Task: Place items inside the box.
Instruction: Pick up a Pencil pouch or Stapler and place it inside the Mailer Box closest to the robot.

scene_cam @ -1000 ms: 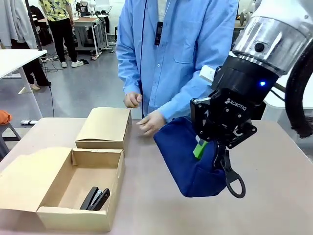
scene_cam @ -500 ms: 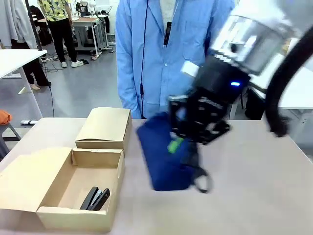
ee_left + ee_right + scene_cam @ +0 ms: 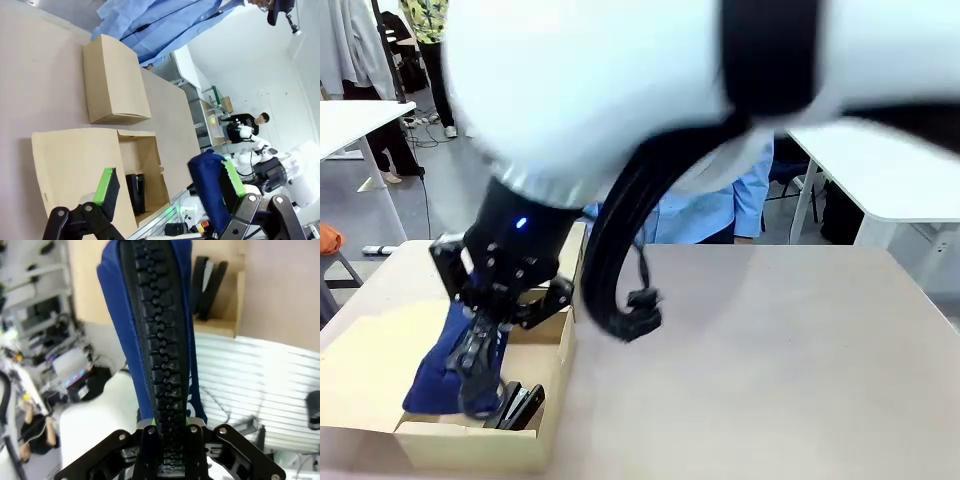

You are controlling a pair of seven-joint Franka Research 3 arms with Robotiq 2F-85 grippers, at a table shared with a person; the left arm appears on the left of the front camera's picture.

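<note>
Front view: my right tool, clamped on the navy pouch, over the box holding a stapler; my left tool gapes empty.

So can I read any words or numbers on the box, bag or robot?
None can be read.
The brown cardboard box and the black stapler show no print; the navy blue zip pouch shows some white print, only partly in view; the black right gripper is too blurred in the front view to tell.
</note>
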